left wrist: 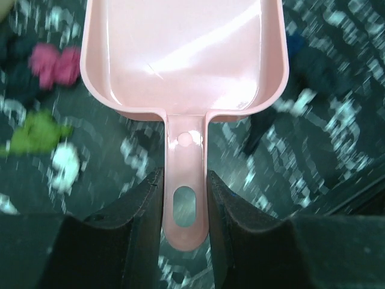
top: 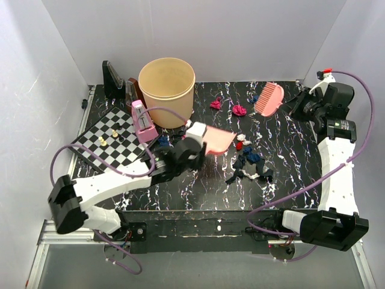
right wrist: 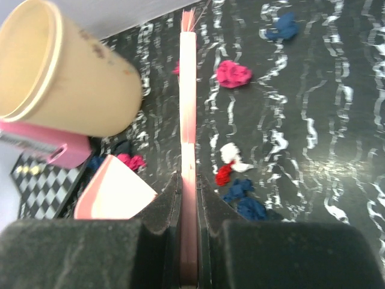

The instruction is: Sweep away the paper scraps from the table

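Left gripper (left wrist: 185, 198) clamps the dustpan (left wrist: 180, 54) by its handle and right gripper (right wrist: 189, 186) clamps the brush (right wrist: 188, 90), flanking the paper scraps (top: 249, 161) heaped right of centre on the table (top: 295, 162), apparently so that one can sweep into the other.

Pale pink plastic dustpan (left wrist: 183, 54): smooth, glossy, strong glare. Pink plastic brush (top: 269, 98): smooth, duller sheen. Black white-veined marble-look worktop (top: 301, 150): smooth, faint sheen. Small crumpled coloured paper scraps (top: 252, 158): matt, creased. Tall beige round tub (top: 166, 90): matt, smooth. Black pads (left wrist: 141, 208) of left claw (left wrist: 184, 180): dull, grainy
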Motion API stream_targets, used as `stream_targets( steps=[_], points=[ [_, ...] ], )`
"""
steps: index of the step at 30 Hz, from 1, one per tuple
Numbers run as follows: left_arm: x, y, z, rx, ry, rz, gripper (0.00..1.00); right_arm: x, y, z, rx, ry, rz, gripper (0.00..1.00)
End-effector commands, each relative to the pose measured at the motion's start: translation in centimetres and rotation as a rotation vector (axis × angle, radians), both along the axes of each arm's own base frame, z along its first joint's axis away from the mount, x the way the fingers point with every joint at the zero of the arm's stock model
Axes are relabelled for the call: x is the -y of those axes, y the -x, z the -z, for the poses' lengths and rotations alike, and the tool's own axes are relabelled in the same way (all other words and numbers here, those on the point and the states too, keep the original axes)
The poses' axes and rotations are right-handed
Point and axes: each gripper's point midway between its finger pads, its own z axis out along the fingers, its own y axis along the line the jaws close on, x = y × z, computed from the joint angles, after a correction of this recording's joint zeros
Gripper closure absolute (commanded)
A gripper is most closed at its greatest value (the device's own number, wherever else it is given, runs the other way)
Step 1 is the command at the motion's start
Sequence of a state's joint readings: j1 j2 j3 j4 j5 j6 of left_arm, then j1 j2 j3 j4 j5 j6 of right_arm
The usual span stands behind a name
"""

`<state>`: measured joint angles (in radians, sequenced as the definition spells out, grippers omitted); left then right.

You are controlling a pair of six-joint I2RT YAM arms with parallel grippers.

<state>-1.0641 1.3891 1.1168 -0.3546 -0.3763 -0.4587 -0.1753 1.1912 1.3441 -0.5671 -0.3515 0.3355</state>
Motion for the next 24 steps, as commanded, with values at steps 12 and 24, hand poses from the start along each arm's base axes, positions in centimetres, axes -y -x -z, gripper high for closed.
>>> stream_targets(
  steps=[12, 24],
  points=[
    [-8.3, 7.1, 11.1, -0.188, -0.148, -0.077, 0.83, -5.1, 1.7, -0.5, 0.043, -0.131, -0.283, 0.99],
    [-9.4, 7.2, 13.1, -0.113, -0.244, -0.128, 0.37, -5.2, 2.0, -0.6, 0.05, -0.128, -0.286, 0.99]
  ],
)
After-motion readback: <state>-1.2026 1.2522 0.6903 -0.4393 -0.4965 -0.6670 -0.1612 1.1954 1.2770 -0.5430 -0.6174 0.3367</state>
